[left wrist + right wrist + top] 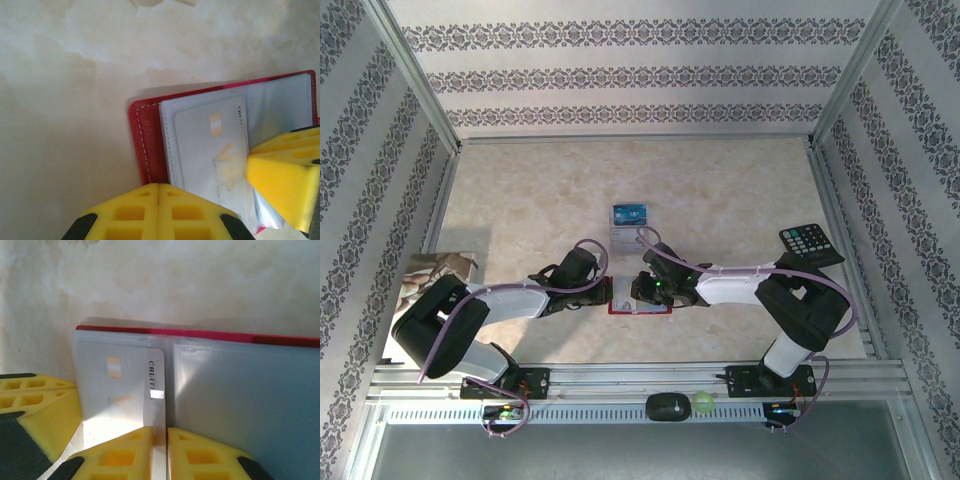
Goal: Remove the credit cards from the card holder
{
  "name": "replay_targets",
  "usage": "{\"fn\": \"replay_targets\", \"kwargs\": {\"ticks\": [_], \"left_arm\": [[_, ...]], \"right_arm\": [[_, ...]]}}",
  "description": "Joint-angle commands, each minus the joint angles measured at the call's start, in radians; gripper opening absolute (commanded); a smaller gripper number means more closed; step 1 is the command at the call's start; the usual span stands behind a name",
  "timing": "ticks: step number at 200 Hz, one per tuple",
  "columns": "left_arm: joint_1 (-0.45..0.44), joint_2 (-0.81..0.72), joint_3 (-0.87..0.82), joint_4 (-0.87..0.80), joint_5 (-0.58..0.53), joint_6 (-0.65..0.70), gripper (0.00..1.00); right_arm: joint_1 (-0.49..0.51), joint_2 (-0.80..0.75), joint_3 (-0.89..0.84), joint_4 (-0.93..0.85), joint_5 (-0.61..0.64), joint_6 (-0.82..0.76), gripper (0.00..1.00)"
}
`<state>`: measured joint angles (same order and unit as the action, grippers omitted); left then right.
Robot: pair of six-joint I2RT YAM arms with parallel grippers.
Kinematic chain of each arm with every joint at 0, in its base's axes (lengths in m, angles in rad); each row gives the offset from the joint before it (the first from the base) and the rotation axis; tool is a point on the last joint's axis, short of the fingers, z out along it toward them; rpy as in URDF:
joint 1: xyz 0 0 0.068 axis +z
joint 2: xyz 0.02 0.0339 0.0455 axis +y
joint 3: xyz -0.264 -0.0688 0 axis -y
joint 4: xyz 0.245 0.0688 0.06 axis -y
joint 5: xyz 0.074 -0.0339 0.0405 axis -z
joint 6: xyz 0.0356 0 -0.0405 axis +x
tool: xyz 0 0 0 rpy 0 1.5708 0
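Note:
The red card holder lies open on the table between my two grippers. Its clear sleeve holds a silver-grey credit card printed "CHLITI", which I also see as the card in the left wrist view. My left gripper is shut, its tips resting on the card holder's near-left edge. My right gripper has closed to a narrow gap with the silver-grey card's right edge between its fingers. A blue credit card lies loose farther back, with a pale card just nearer.
A black calculator lies at the right side by the wall rail. A printed sheet sits at the left edge. A dark mouse-shaped object and a green ball rest on the front rail.

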<state>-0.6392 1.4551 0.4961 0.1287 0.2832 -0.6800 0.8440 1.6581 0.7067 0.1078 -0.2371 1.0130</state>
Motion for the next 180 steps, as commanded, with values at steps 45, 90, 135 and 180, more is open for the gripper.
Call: {"fn": "replay_targets", "kwargs": {"ticks": [45,90,135,180], "left_arm": [[0.005,0.023,-0.008,-0.081,-0.016,0.016,0.06],[0.024,-0.004,-0.021,-0.083,-0.017,0.012,0.07],[0.035,-0.121,-0.007,-0.139,-0.022,0.027,0.15],[-0.001,-0.174,0.048,-0.157,-0.013,0.041,0.15]], "right_arm": [[0.007,-0.012,-0.056,0.057,0.044,0.019,0.0],[0.01,-0.086,-0.07,-0.043,0.132,0.01,0.0],[0.024,-0.145,-0.042,-0.109,0.175,-0.035,0.09],[0.027,-0.195,0.0,-0.138,0.137,-0.118,0.23]]}}
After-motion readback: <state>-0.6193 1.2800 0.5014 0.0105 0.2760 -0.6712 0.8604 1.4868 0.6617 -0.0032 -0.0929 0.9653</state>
